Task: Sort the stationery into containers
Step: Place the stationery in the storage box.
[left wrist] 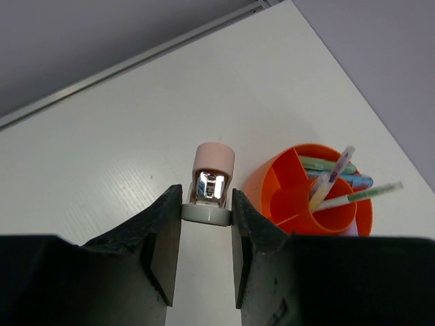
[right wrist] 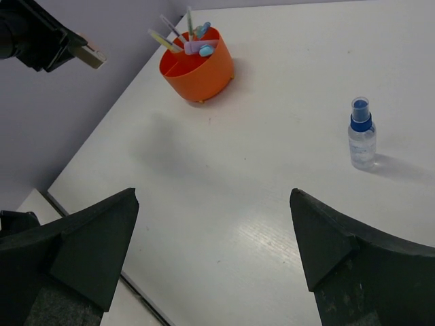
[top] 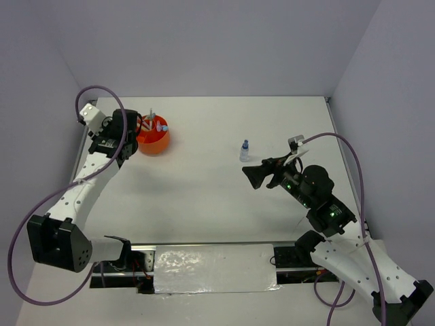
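The left gripper (left wrist: 206, 204) is closed narrowly on a short pink-topped piece (left wrist: 213, 163) with a shiny metal middle and a grey ring at its base. The pads press on that ring from both sides. The piece is held at the far left of the table (top: 204, 204), just beside the round orange organizer (left wrist: 299, 193) and not over any compartment. Its long axis runs out along the fingers, pink end pointing away from the wrist. It looks small, stiff and light, but the metal band is probably slick, so the low grip on the ring seems the safer one. Several thin pens (left wrist: 340, 166) and marker-like pieces already stand or lean in the organizer's far compartments. The right gripper (right wrist: 213, 200) is spread wide and holds nothing. It hangs above bare table right of centre, and the tiny clear bottle (right wrist: 361, 139) stands a little beyond it. The bottle is upright, so its long axis is vertical and its blue cap is on top. I judge it light, rigid and smooth-walled, and likely to tip because its foot is narrow. The best hold is likely across the clear body below the cap, with the jaws closing level so it is not knocked over. Whether it contains liquid cannot be told.
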